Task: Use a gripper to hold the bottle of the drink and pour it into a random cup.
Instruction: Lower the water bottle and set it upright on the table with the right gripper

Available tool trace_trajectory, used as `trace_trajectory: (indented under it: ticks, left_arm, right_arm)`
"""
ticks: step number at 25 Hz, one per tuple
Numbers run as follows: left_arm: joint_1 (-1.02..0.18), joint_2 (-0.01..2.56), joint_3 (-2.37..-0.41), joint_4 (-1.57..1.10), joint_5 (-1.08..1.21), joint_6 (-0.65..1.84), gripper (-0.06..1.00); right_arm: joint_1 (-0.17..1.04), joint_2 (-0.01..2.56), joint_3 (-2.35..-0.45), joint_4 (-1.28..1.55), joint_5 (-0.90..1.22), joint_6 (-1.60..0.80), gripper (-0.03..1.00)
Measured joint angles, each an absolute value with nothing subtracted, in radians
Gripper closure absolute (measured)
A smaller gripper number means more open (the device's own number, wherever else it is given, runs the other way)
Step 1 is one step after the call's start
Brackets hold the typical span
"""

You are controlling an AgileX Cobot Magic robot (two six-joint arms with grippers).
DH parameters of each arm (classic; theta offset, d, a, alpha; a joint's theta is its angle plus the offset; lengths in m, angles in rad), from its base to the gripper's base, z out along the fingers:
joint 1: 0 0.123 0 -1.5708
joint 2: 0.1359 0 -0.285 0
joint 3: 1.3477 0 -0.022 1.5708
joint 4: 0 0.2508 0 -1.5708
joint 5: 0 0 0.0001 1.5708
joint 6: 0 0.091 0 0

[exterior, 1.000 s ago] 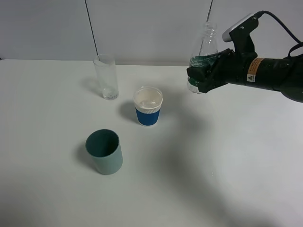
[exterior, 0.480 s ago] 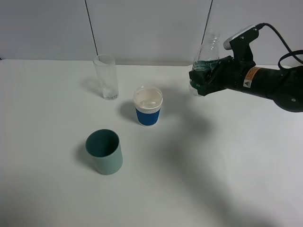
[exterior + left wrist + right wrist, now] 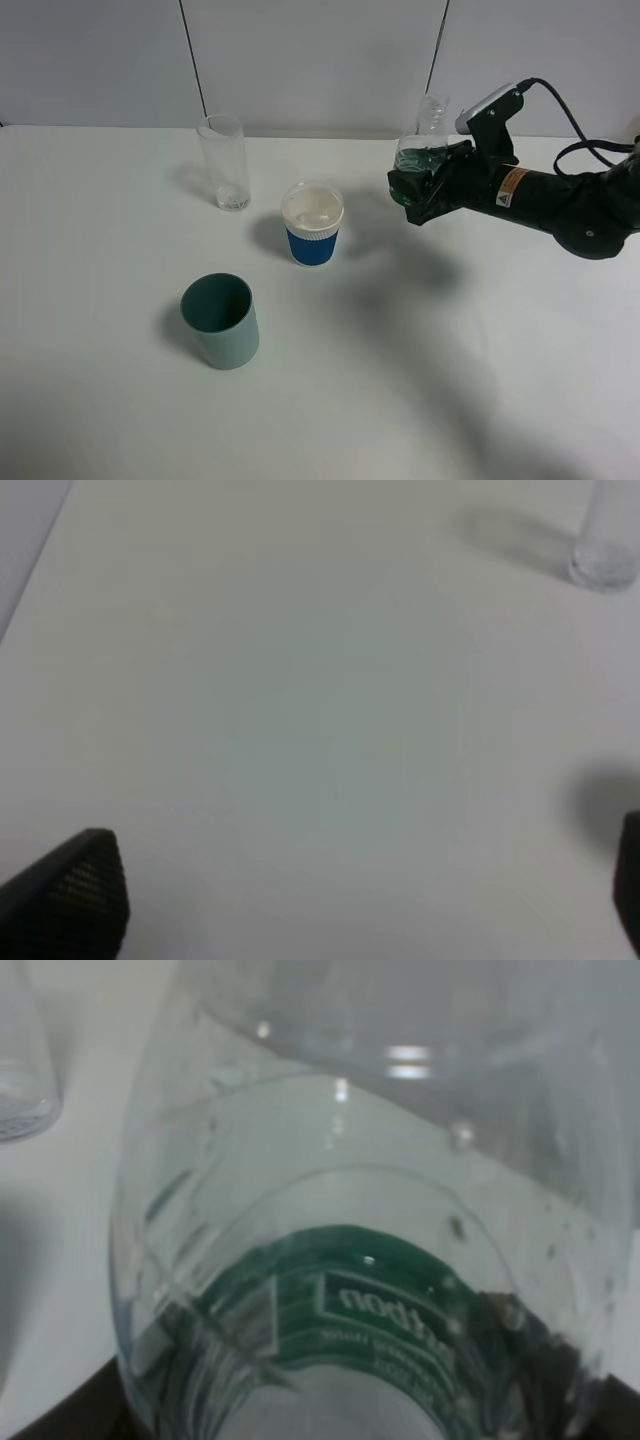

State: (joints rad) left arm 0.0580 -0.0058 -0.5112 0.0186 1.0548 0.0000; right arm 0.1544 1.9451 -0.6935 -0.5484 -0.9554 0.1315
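now the right gripper [image 3: 425, 185] is seen lower and further toward the cups than a moment ago, and the bottle of the drink [image 3: 420, 150] clamped in its fingers is about as upright as before. the bottle is held off the table [image 3: 420, 380], up and to the side of the cup [image 3: 312, 225]. three vessels are counted: one blue-banded cup nearest the gripper, one tall clear glass [image 3: 224, 162] beyond it, one teal-green cup [image 3: 221, 320] farthest. one bottle is counted. the left gripper [image 3: 330, 900] is spread wide over bare table, nothing held.
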Motion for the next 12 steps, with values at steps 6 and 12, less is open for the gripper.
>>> trace_trajectory:
  ticks: [6,12]
  left_arm:
    - [0.058,-0.006,-0.511,0.019,1.055,0.0,-0.04]
    - [0.058,-0.006,-0.511,0.019,1.055,0.0,-0.04]
  right_arm:
    - [0.154,1.995,-0.693,-0.523,-0.986,0.122,0.42]
    - [0.154,2.017,-0.694,-0.483,-0.979,0.115,0.42]
